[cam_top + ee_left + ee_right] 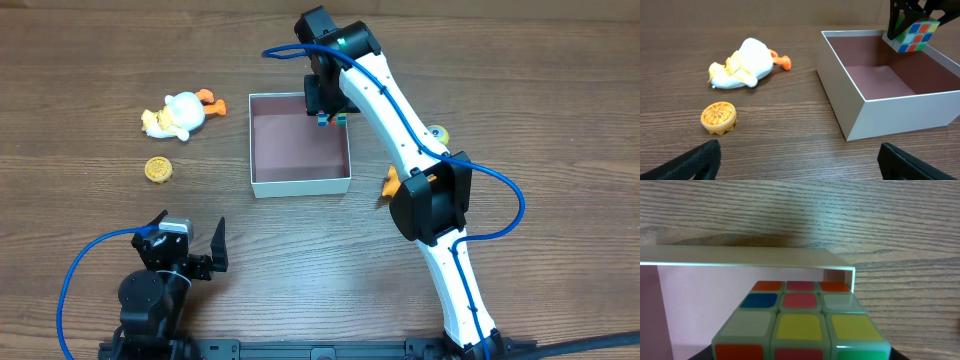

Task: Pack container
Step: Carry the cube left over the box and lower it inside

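Note:
The container [300,184] is a square white-walled box with a pinkish-brown inside, mid-table; it also shows in the left wrist view [875,112] and the right wrist view [740,256]. My right gripper [328,112] is shut on a colourful puzzle cube [800,322], held above the container's far right corner; the cube also shows in the left wrist view [914,34]. A white and yellow plush duck [175,115] lies left of the container. A yellow ridged round toy [158,169] sits in front of the duck. My left gripper [190,240] is open and empty near the front edge.
An orange object [391,181] lies right of the container, partly behind my right arm. A small yellow object [439,131] shows beyond the arm at right. Bare wooden table lies between my left gripper and the container.

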